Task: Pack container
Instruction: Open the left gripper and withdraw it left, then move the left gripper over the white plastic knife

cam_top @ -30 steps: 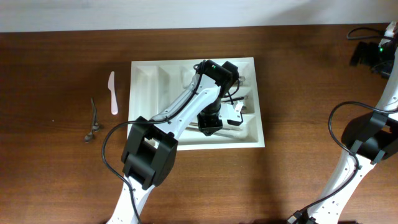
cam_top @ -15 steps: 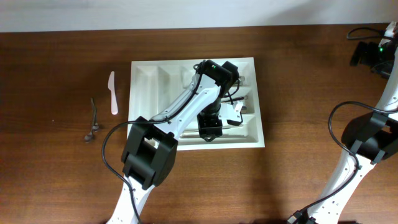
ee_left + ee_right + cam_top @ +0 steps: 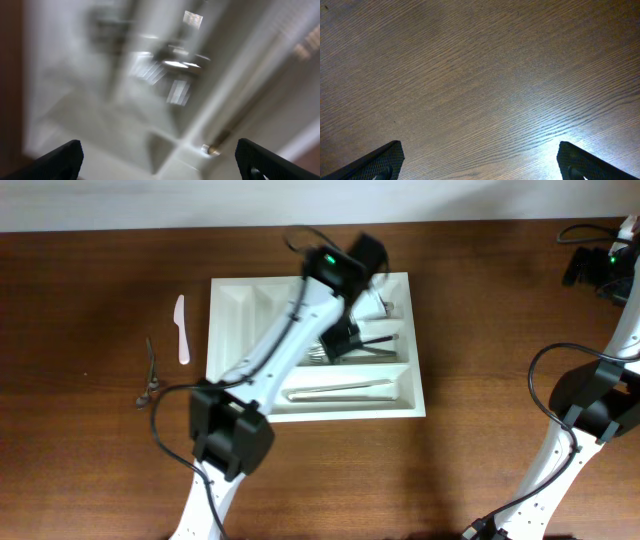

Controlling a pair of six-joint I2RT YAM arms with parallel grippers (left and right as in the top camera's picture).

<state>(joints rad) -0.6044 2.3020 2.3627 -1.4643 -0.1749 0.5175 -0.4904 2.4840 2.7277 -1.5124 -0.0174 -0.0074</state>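
White plastic tray (image 3: 228,320) lies mid-table on the dark wooden table (image 3: 100,460), with cutlery (image 3: 340,389) in its long compartments. Left gripper (image 3: 161,161) hangs over the tray, its jaws spread wide and empty. Right gripper (image 3: 480,162) is equally wide, above bare wood.

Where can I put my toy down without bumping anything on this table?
Biggest bare wood: between the container and the right arm. Also free: the far left, beyond the dark utensil and white knife. Crowded: over the container, where the left arm reaches across, and the narrow strip between the knife and the container's left wall.
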